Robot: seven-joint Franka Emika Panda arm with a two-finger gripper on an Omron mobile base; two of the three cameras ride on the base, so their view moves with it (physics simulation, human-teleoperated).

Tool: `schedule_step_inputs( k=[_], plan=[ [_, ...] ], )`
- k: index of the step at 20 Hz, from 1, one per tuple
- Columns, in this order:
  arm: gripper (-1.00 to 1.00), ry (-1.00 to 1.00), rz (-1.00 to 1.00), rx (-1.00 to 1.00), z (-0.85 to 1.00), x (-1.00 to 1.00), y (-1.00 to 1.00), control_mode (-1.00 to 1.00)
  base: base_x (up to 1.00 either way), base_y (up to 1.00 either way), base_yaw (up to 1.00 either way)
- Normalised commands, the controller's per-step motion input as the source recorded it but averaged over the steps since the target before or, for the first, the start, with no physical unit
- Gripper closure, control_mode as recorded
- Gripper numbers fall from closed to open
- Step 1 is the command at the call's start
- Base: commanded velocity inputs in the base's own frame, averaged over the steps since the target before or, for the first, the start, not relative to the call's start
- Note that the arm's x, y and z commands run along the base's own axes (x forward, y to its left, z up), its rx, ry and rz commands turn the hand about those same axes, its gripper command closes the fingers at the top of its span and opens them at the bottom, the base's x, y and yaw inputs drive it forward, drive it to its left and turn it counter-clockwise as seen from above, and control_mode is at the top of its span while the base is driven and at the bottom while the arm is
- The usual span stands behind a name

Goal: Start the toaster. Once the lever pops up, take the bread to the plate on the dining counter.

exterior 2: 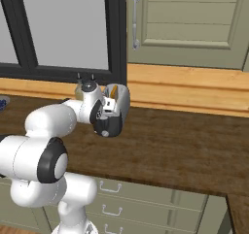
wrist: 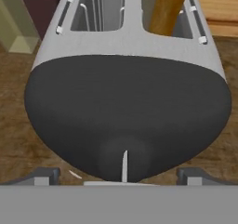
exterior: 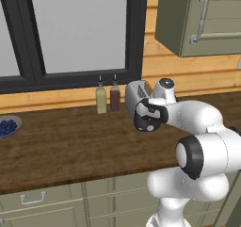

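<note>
Hand view: spread claw (wrist: 119,175) straddles toaster's (wrist: 125,79) black end, bread (wrist: 166,7) slotted.

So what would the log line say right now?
gripper: open, at toaster end panel | lever: between fingertips | bread: in slot

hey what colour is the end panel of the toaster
Black, rounded; the toaster body is silver. Clearest in the hand view.

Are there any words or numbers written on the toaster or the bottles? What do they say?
None: there are no words, numbers or signs to read.
The toaster has a plain silver top and a plain black end.
The lever shows only a slot, no writing.
The two bottles by the window have no labels.
</note>
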Motion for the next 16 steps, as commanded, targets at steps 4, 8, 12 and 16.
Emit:
schedule_step_inputs(
  k=[4, 8, 12, 16],
  plan=[
    [-1.00, 0.00, 0.00, 0.00, -0.08, 0.00, 0.00, -1.00, 0.00, 0.00, 0.00],
    [1.00, 0.00, 0.00, 0.00, 0.00, 0.00, 0.00, -1.00, 0.00, 0.00, 0.00],
    [1.00, 0.00, 0.00, 0.00, 0.00, 0.00, 0.00, -1.00, 0.00, 0.00, 0.00],
    [1.00, 0.00, 0.00, 0.00, 0.00, 0.00, 0.00, -1.00, 0.00, 0.00, 0.00]
  ],
)
